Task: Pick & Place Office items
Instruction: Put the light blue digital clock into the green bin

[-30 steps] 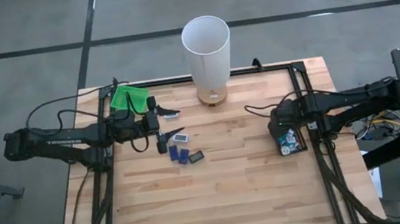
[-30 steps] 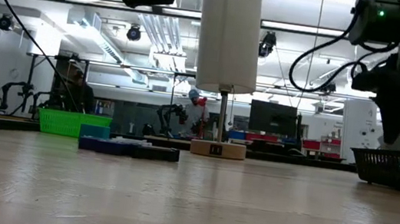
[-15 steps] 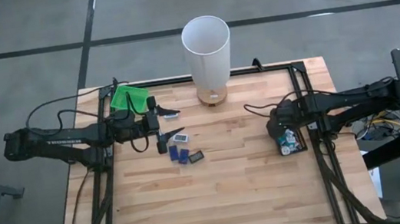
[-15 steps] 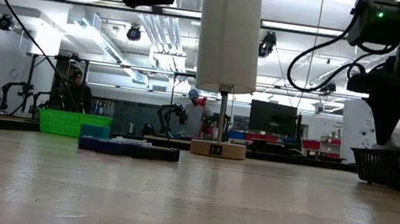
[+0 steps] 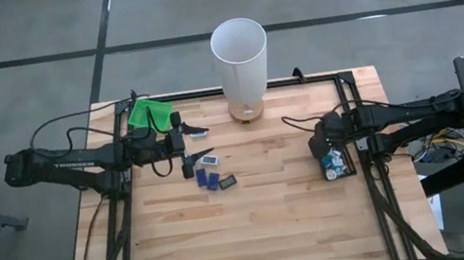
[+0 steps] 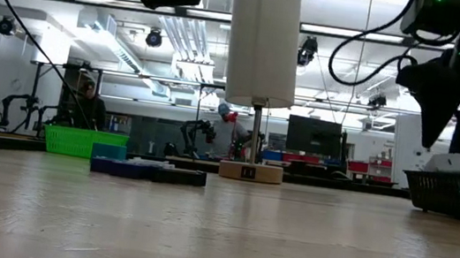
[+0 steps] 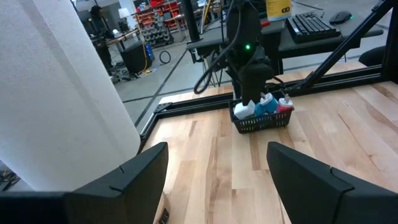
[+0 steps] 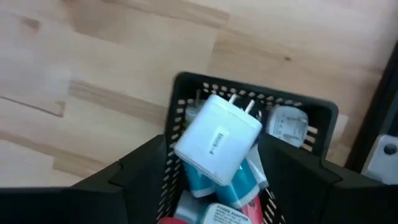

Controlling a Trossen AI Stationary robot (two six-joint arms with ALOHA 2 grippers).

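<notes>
Several small office items, dark blue and white pieces (image 5: 213,179), lie on the table left of centre; in the low view they form a low row (image 6: 149,170). My left gripper (image 5: 187,147) hangs open just left of them and touches nothing. My right gripper (image 6: 449,131) is open above the black tray (image 5: 348,168) at the table's right side. A white plug block (image 8: 217,140) lies tilted on top of teal, white and red pieces in that tray, between and beyond my open fingers (image 8: 134,180).
A tall white cylinder (image 5: 240,57) on a wooden base stands at the table's far edge, in the middle. A green tray (image 5: 149,113) sits at the far left corner. One white-and-blue piece (image 5: 199,134) lies apart near my left gripper. Bare wood fills the near half.
My right gripper has opened, let go of the white plug block and risen slightly and shifted a little sideways, still over the black tray. The block stays lying on the pieces in the tray.
</notes>
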